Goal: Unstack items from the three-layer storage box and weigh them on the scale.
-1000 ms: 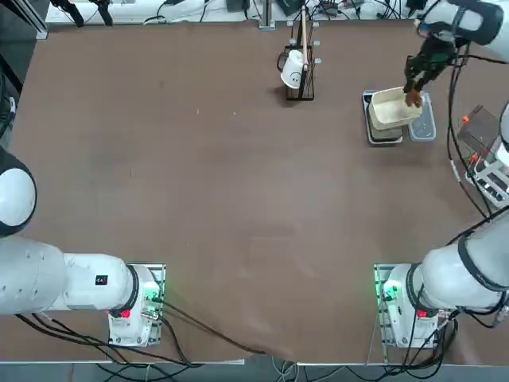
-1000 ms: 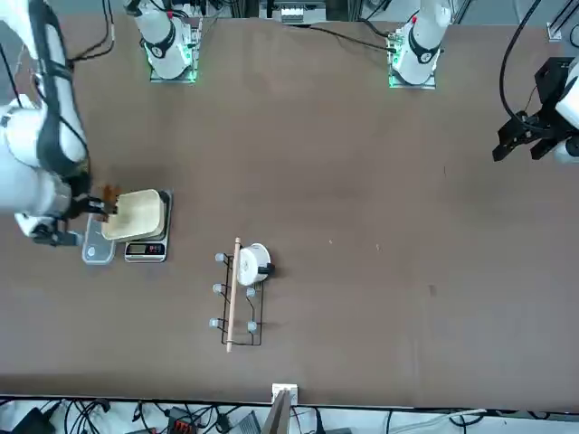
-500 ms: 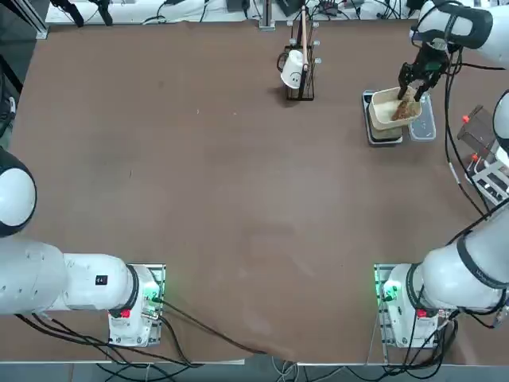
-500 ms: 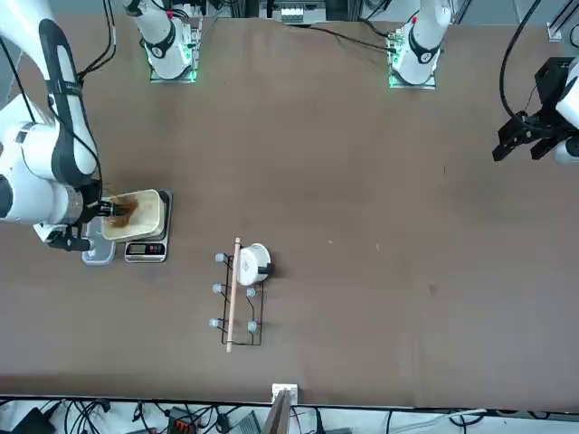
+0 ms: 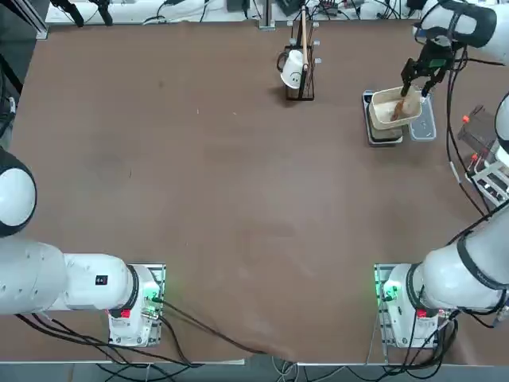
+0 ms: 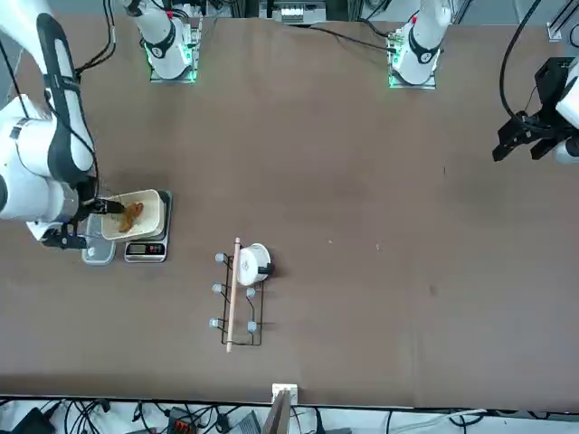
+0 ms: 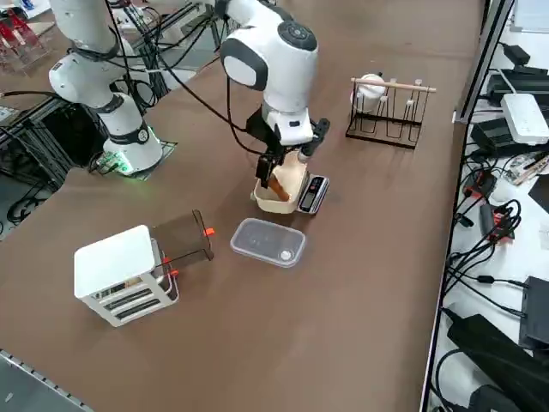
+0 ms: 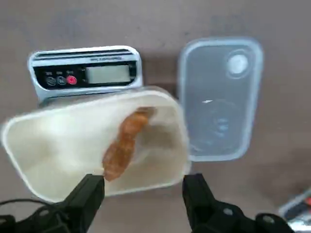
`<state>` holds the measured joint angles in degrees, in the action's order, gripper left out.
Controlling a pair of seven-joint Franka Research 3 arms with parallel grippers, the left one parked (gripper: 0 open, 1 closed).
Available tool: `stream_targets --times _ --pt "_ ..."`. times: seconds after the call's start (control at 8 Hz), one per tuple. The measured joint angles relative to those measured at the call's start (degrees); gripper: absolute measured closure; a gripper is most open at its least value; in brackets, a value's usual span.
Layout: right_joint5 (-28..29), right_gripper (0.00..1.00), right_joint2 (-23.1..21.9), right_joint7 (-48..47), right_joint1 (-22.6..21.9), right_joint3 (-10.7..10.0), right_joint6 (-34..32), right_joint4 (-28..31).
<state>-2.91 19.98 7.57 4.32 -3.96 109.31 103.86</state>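
An orange-brown item (image 8: 124, 143) lies loose in the cream tray (image 8: 53, 145), which sits on the scale (image 8: 85, 75). My right gripper (image 8: 142, 187) hangs open just above the tray's near rim, with nothing between its fingers. In the top view the gripper (image 5: 417, 79) is over the tray (image 5: 382, 113) and the item (image 5: 400, 106). The white three-layer storage box (image 7: 124, 275) stands off to the robot's right of the scale (image 7: 314, 193), a tinted flap open at its side.
A clear plastic container (image 7: 268, 242) lies flat beside the scale, between it and the storage box. A dark wire stand with a white mug (image 5: 296, 68) is farther left at the table's far side. The storage box (image 5: 495, 177) is at the table's right edge.
My right gripper carried the item over the tray, opened and let it go. The item now lies in the tray and the gripper has lifted slightly.
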Motion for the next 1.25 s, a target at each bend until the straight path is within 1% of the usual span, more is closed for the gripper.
stream_targets --times 0.12,0.25,0.38,0.5,0.62,0.75,1.0,1.25 --pt "-2.9 0.17 -1.2 6.7 1.0 -1.1 -2.3 0.0" --pt "-5.2 0.21 -1.8 14.3 2.7 -1.7 -4.0 0.0" --pt "-7.4 0.44 -1.9 22.2 4.5 -1.9 -4.7 0.1" --pt "-9.4 0.64 -1.6 29.2 6.2 -2.0 -4.7 0.7" --pt "-10.4 0.87 -1.2 33.8 7.6 -2.0 -4.5 1.7" --pt "-10.6 0.98 -0.9 35.8 8.2 -2.0 -3.6 3.1" --pt "-11.7 0.98 -0.7 36.6 8.2 -1.8 -0.1 6.3" --pt "-15.1 0.98 -0.7 37.2 8.7 -1.9 0.3 7.4"
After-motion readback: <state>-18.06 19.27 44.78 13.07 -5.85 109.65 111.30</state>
